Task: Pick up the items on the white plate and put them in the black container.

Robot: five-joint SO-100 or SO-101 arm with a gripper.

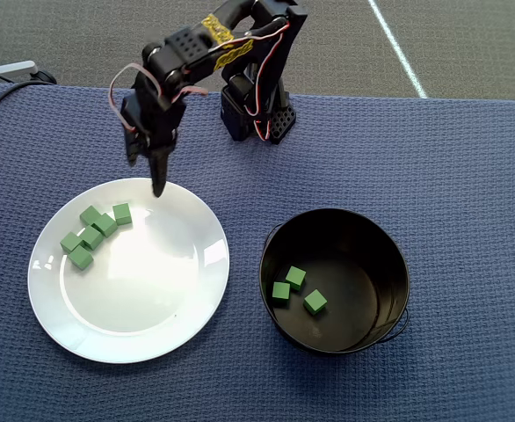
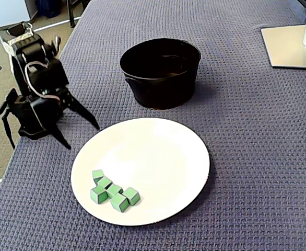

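A desk (image 1: pixel 468 158) under blue-grey woven cloth carries a large glossy round white plate (image 1: pixel 152 308) and a round black metal bucket-like container (image 1: pixel 389 255). Three small matte green cubes (image 1: pixel 295 278) lie in the container and six remain clustered on the plate (image 2: pixel 113 190). The tool (image 2: pixel 82 135) hangs released and empty at the plate's edge.

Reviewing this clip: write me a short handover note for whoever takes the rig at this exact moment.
Gripper: open and empty, fingers spread, at the plate's edge on the arm's side.
Green cubes: six in a cluster on the white plate, by its left rim in the overhead view; three lie in the black container, seen from overhead.
Done: three cubes binned.
Left: six cubes to pick and drop into the container. None are visible on the cloth.
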